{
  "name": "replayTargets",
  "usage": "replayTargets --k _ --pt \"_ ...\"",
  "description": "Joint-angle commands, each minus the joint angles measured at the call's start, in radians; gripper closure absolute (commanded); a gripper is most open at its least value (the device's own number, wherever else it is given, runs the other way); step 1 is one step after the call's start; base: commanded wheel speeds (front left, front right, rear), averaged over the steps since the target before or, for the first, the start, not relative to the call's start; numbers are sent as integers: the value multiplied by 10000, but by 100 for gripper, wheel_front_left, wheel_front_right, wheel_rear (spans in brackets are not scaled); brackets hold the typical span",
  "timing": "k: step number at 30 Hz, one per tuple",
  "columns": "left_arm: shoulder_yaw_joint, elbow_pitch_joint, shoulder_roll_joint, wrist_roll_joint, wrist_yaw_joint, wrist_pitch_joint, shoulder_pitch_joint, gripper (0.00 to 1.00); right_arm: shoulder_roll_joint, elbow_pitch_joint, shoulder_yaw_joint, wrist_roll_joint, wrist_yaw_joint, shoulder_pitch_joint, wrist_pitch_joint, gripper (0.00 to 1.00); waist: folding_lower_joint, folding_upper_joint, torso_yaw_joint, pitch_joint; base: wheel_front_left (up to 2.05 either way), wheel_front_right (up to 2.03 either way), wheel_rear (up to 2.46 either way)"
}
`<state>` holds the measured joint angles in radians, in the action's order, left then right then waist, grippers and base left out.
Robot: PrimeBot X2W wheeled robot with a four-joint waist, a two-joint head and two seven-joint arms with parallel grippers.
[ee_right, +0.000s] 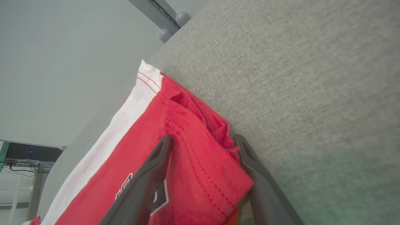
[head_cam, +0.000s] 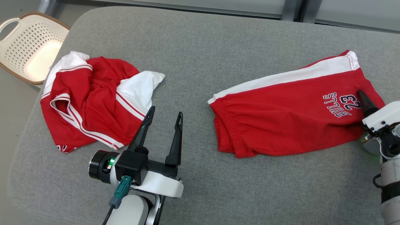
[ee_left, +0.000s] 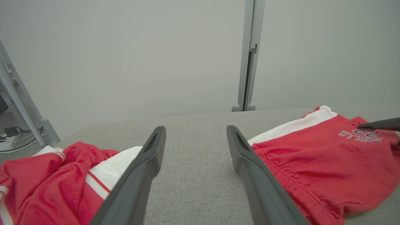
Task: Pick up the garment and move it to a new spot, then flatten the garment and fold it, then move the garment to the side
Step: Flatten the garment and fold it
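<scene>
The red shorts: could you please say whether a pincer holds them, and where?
Nothing is held: the right pincer stands open astride a hem corner of the red shorts; the left pincer hangs open.

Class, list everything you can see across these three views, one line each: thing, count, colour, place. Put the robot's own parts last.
shorts: one, red with a white side stripe, lying on the right of the table
shirt: one, red and white, crumpled on the left of the table
table: one, grey fabric top, under both garments
basket: one, cream, perforated, beyond the table's far left corner
frame post: one, grey, upright behind the table's far edge
left claw: one, dark fingers, open, between the two garments
right claw: one, dark fingers, open, a finger on either side of the shorts' hem corner
</scene>
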<state>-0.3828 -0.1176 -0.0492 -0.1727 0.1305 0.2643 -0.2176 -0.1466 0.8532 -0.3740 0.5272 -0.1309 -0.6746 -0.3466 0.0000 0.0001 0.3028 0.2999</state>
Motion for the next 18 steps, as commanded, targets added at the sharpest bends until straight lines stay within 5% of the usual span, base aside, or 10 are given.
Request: replayTargets --k 1,8,10,11,18 --pt "-33 35 -32 -43 62 0 -244 0 492 530 77 -141 4 242 -403 0 0 -1 88 92 0 0 0" --pt "-176 -23 -32 -63 105 0 -383 0 614 428 107 -569 4 -104 -524 0 0 -1 230 217 0 0 0" --pt "-244 -34 -30 -33 115 0 -395 0 651 372 117 -680 4 -188 -480 51 0 -1 246 230 0 0 0" --pt "-272 -43 -30 -41 118 0 -394 0 665 317 103 -676 4 -231 -386 100 0 -1 246 227 0 0 0" --pt "-241 -184 -27 -20 89 0 -252 0 538 -43 94 -499 10 59 466 100 0 -1 0 -104 0 0 0"
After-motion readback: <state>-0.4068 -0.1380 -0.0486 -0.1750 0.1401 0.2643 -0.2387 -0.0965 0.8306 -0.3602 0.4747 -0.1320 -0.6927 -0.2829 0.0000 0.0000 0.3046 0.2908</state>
